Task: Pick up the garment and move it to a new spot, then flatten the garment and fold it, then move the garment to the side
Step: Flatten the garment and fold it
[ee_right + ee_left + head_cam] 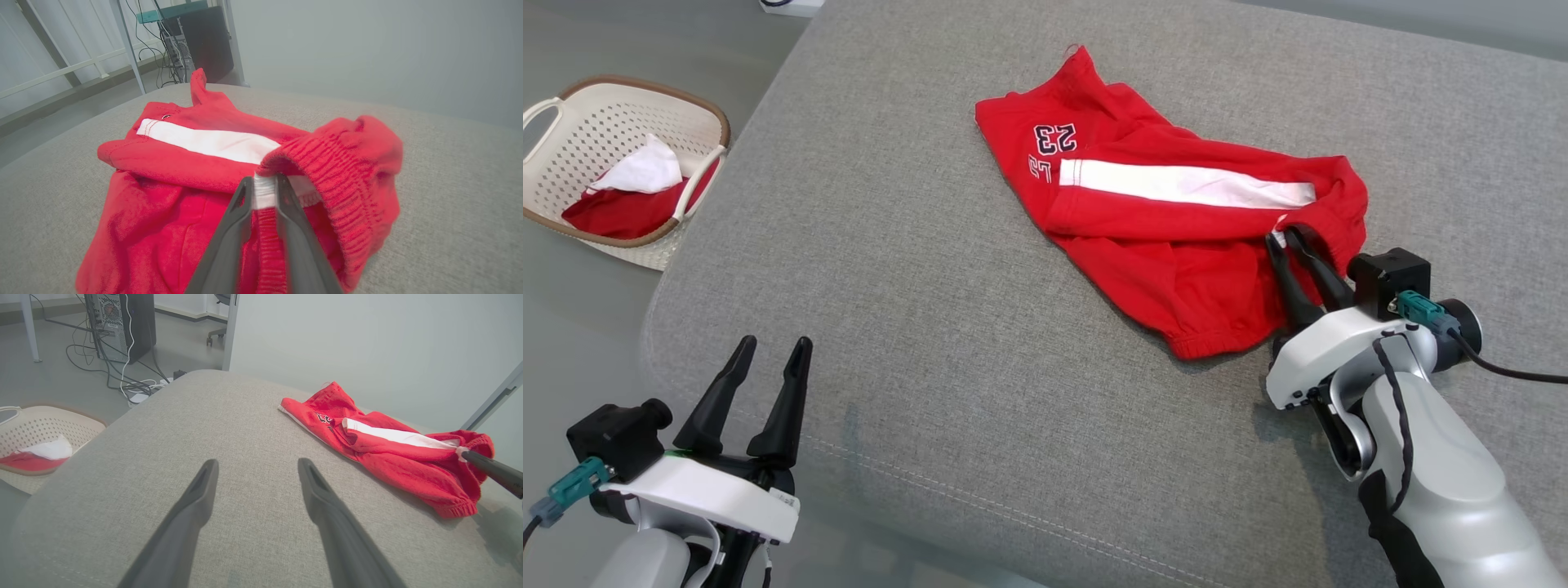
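right pincer [263,183] grips the red shorts [1143,229] at, seemingly, the waistband.

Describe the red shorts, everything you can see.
The shorts are red, soft fleece-like fabric, with a white side stripe, a dark "23" and a ribbed elastic waistband. They lie crumpled and partly folded over on the grey cushion. The right gripper pinches the waistband at the stripe's end; nothing else touches them.

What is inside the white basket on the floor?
Inside the basket lies a red cloth with a white cloth on top. Whatever is under them, and the basket's bottom, is covered.
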Robot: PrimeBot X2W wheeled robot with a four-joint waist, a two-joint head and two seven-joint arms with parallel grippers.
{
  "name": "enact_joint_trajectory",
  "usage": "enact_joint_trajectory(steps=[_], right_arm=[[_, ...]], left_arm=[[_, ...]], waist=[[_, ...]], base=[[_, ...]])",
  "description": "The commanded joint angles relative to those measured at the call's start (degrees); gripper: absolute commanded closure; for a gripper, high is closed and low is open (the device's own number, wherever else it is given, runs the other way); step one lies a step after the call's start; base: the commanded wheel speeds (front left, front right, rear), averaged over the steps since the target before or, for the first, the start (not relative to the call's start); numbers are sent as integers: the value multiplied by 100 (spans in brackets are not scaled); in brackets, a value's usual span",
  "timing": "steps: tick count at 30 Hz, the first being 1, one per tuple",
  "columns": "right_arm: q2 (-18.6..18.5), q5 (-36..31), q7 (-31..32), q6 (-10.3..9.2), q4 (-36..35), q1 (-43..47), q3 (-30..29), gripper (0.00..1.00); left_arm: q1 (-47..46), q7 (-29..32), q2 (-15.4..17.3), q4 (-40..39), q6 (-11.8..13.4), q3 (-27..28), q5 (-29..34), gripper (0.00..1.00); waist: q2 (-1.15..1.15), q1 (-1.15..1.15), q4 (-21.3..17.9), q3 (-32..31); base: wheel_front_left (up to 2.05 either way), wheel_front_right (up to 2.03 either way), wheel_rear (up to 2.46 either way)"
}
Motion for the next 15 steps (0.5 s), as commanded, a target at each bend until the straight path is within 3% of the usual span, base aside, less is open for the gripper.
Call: enact_joint_trajectory(steps=[1, 4, 7, 8, 10, 15], right_arm=[[93, -137, -58, 8, 3, -142, 28, 80], [93, -301, -9, 8, 114, -207, -70, 75], [93, -432, 66, 8, 137, -254, -123, 60], [93, -463, 91, 8, 126, -260, -128, 55], [93, -550, 149, 8, 95, -259, -148, 32], [93, -727, 311, 8, 22, -223, -263, 28]], left_arm=[[-283, -35, 161, -87, -38, 212, -109, 0], [-266, -35, 142, -88, -38, 191, -128, 0], [-263, -35, 130, -80, -38, 185, -142, 0], [-266, -35, 126, -75, -38, 185, -145, 0], [-273, -35, 112, -67, -38, 184, -152, 0], [-291, -35, 68, -62, -38, 140, -171, 0]], waist=[[0, 0, 26, 20], [0, 0, 51, 32], [0, 0, 60, 38], [0, 0, 61, 39], [0, 0, 64, 35], [0, 0, 87, 25]], base=[[0, 0, 0], [0, 0, 0], [0, 0, 0], [0, 0, 0], [0, 0, 0], [0, 0, 0]])
